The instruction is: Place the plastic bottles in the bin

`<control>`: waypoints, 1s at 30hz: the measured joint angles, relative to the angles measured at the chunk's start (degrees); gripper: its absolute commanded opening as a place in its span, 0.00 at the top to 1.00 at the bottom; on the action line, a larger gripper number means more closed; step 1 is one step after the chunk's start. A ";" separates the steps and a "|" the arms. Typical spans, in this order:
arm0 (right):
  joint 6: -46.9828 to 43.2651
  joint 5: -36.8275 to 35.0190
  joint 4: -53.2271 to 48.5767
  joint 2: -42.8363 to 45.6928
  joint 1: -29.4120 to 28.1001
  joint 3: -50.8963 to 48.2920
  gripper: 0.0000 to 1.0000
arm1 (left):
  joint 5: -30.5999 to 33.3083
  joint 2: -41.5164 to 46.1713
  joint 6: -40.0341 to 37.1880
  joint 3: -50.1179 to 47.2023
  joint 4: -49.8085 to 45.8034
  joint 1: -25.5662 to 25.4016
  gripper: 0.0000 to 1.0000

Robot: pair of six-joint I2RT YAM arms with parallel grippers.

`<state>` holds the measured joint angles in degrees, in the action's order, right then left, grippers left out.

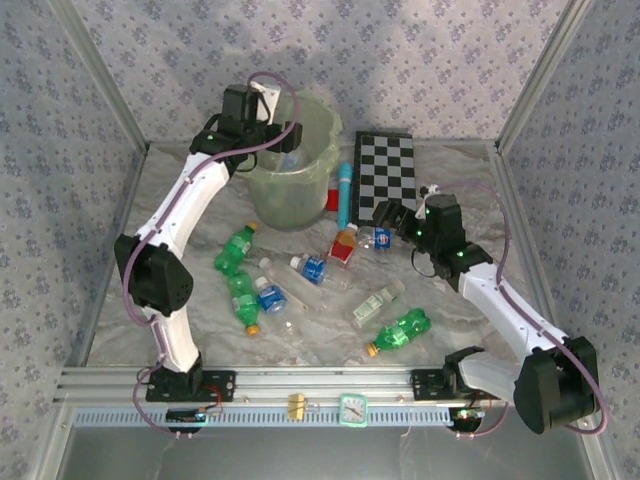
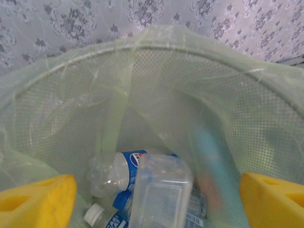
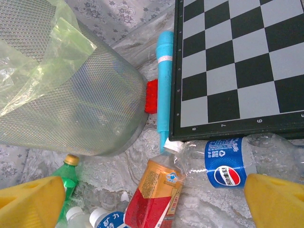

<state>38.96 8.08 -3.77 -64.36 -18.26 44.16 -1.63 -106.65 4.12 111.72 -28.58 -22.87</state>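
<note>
My left gripper (image 2: 154, 183), spread, above the bin (image 2: 190, 47), a clear bottle (image 2: 161, 190) inside; my right gripper (image 3: 154, 190), likewise spread, over the Pepsi bottle (image 3: 228, 161): closing off-centre could snag the neighbouring red-labelled bottle (image 3: 152, 199)

Marbled grey table (image 1: 310, 345) — boxed behind and on both sides by floral-papered walls (image 1: 450, 60), aluminium rail (image 1: 300, 381) along its near edge

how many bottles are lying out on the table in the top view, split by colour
green bottles: 3
clear bottles with blue labels: 3
clear bottle with a pale label: 1
red-labelled bottle: 1
clear bottle with no label: 1
total: 9
</note>
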 measured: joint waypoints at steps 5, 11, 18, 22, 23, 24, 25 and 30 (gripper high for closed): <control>-0.07 -0.31 -0.85 0.00 -0.07 0.00 0.01 | 0.02 0.04 0.42 0.24 0.00 0.00 0.09; -0.48 -0.85 -0.85 0.00 -0.66 0.00 0.00 | 1.18 3.91 2.01 -3.56 1.07 0.00 0.04; -0.50 -0.85 -0.81 -0.90 -1.44 0.26 0.00 | 4.28 17.20 4.44 -16.31 6.14 0.00 0.00; -0.76 -0.83 -0.74 -2.97 -1.79 1.16 0.00 | 5.81 26.34 6.82 -25.64 9.86 0.50 0.00; -0.87 -0.81 -0.68 -3.37 -1.92 1.33 0.00 | 6.19 28.04 7.39 -27.69 10.43 0.79 0.00; -0.92 -0.76 -0.48 -3.87 -1.92 1.42 0.00 | 6.67 30.14 8.00 -30.27 10.99 1.18 0.00; -0.92 -0.61 -0.17 -4.33 -2.01 1.42 0.01 | 7.21 32.02 8.50 -32.85 11.50 1.60 0.00; -1.09 -0.63 1.97 -5.84 -3.21 1.42 0.02 | 10.03 39.80 10.95 -46.58 13.03 3.65 0.00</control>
<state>37.87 7.44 -1.80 -70.19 -21.47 45.58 8.40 -66.85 15.07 65.14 -15.55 -19.22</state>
